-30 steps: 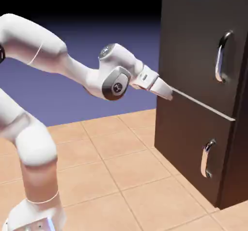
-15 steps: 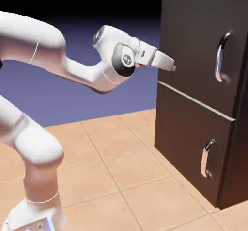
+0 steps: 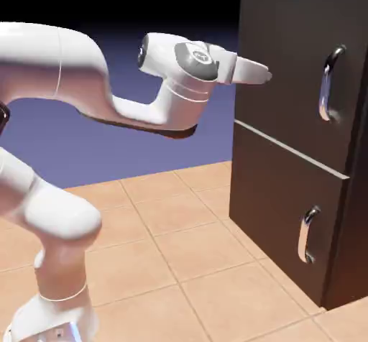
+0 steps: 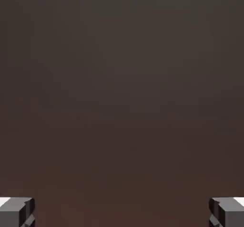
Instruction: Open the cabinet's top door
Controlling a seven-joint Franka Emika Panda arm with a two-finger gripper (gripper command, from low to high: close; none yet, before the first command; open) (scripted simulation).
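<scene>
Reaching stage, by my judgement; door still to be opened. Gripper (image 3: pixel 268 77) out in front of the upper door (image 3: pixel 287 67), level with about the middle of that panel, short of its handle (image 3: pixel 330 83). Fingers (image 4: pixel 16 211) spread wide at the two bottom corners of the hand view, nothing between them. Whether the tips touch the panel I cannot tell.

Upper door looks closed, above the pale strip (image 3: pixel 291 149). Its handle stands upright near the door's edge on the exterior view's right. Lower handle (image 3: pixel 307 235) sits beneath; not the one I want.

Hand view gives me only dark brown panel, no chrome, so I would steer by the exterior view. Best to keep a little air off the panel and travel sideways toward the handle, lest the tips scrape. I'd aim for mid-bar, one finger each side of the upright, and close only once the bar shows between them. Coming in off-centre could knock a fingertip on the chrome. Then a gentle pull, following the door's swing.
</scene>
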